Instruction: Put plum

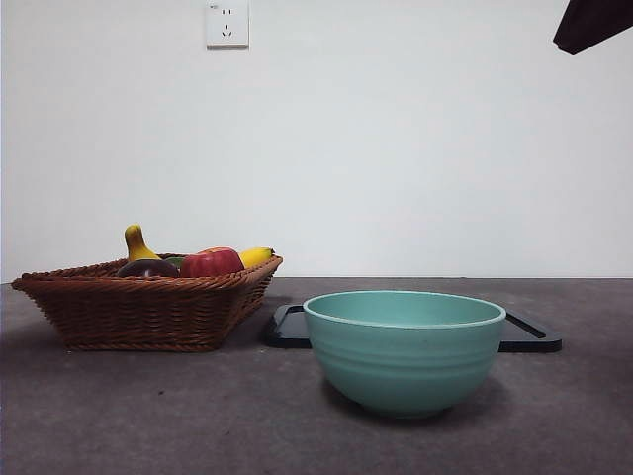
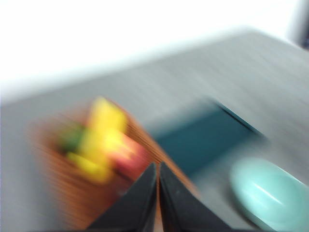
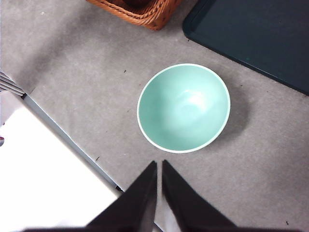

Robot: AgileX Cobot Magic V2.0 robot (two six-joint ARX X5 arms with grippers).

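The plum (image 1: pixel 147 268) is a dark, glossy round fruit lying in the wicker basket (image 1: pixel 138 312) at the left, beside a red apple (image 1: pixel 211 262). My left gripper (image 2: pixel 158 164) is shut with nothing in it, high over the basket (image 2: pixel 58 183); its view is badly blurred and the plum cannot be made out there. My right gripper (image 3: pixel 159 162) is also shut and empty, hovering well above the table near the teal bowl (image 3: pixel 183 107). One black arm tip (image 1: pixel 591 24) shows at the front view's top right corner.
The basket also holds a yellow gourd (image 1: pixel 136 243) and a banana (image 1: pixel 256 256). The teal bowl (image 1: pixel 404 348) stands front and centre, with a black tray (image 1: pixel 532 336) behind it. The table's edge (image 3: pixel 72 145) runs near the right gripper.
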